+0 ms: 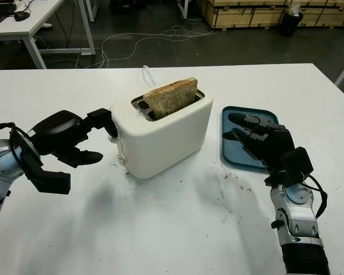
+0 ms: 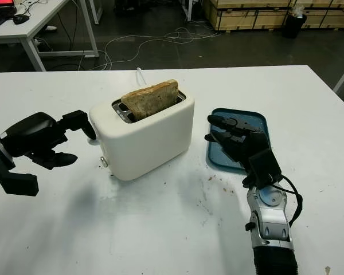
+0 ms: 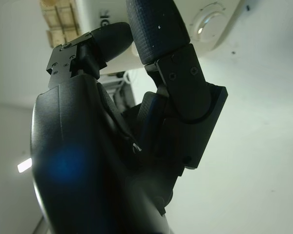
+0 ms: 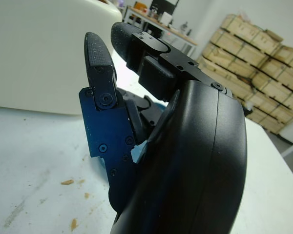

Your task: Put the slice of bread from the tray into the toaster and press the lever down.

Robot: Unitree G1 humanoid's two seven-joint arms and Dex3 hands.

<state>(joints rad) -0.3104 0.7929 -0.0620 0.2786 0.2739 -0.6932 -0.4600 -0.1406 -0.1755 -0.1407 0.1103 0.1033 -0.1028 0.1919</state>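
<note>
Nearest us, crumbs (image 1: pixel 229 176) lie scattered on the white table (image 1: pixel 160 229) in front of the tray. Our right hand (image 1: pixel 258 137) is over the near part of the blue tray (image 1: pixel 249 114), to the right of the toaster; it holds nothing and is open, its fingers (image 4: pixel 98 53) stretched out toward the far side. Our left hand (image 1: pixel 74 137) sits at the left end of the toaster (image 1: pixel 160 134), with one finger (image 1: pixel 100 121) bent down against that end wall, where the lever should be, though we cannot make out the lever itself behind the finger. The remaining fingers are partly curled below it and grasp nothing that we can see. In the left wrist view a round knob (image 3: pixel 207 22) on the toaster's end wall shows just beyond the fingertips. The slice of bread (image 1: pixel 171 97) stands upright in the toaster's slot, its top half sticking well above the rim. Past the table, cables (image 1: pixel 143 40) trail across the dark floor, another white table (image 1: pixel 40 17) stands at the far left, and wooden crates (image 1: pixel 246 11) line the far right
</note>
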